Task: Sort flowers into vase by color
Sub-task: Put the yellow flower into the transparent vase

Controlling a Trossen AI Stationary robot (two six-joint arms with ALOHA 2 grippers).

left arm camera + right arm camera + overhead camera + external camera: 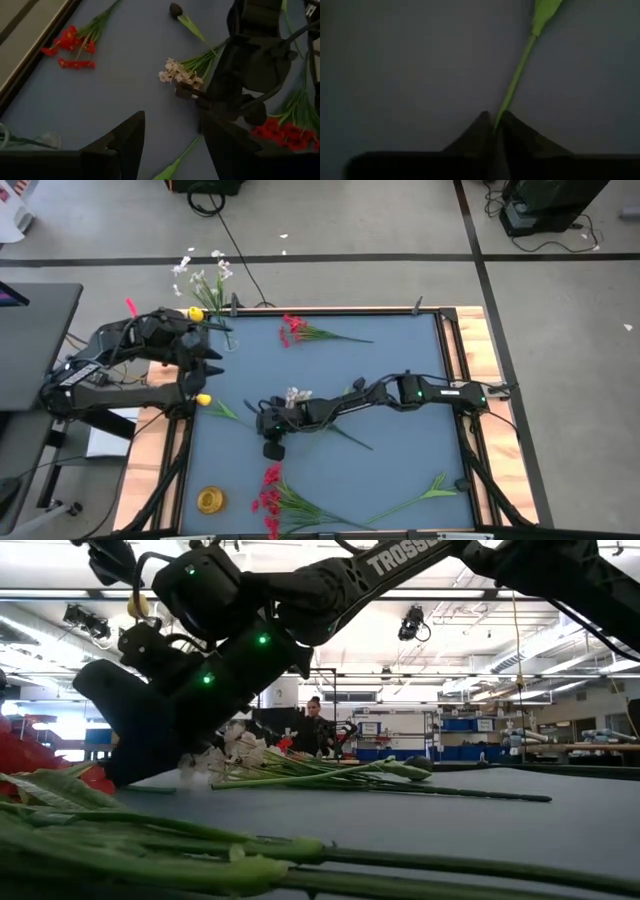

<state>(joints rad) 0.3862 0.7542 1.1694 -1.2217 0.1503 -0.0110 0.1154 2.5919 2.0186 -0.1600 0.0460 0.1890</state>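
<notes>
My right gripper [253, 418] reaches across the blue mat to its left middle and is shut on the green stem of a yellow-bud flower [203, 399]. The bud lies by the mat's left edge. A white sprig [297, 395] lies on the mat just beyond the gripper, also seen as the white sprig [177, 74]. Red flowers [292, 328] lie at the far side, and more red flowers [270, 485] at the near side. A dark bud [175, 9] lies under my right arm. My left gripper [172, 145] hovers open over the left edge. My right gripper pinches the yellow-bud flower's thin stem [499, 114] between its two fingertips [482, 120]. The fingers slant down from the table's right, roughly along the stem. From the fingers the stem runs on over the mat to a leaf [545, 10].
White and yellow blossoms [205, 285] stand up at the table's far left corner, in a clear glass vessel [45, 141]. A yellow ring [210, 500] lies near the front left. A loose green stem [420, 495] lies front right. A wooden rim [470, 350] borders the mat.
</notes>
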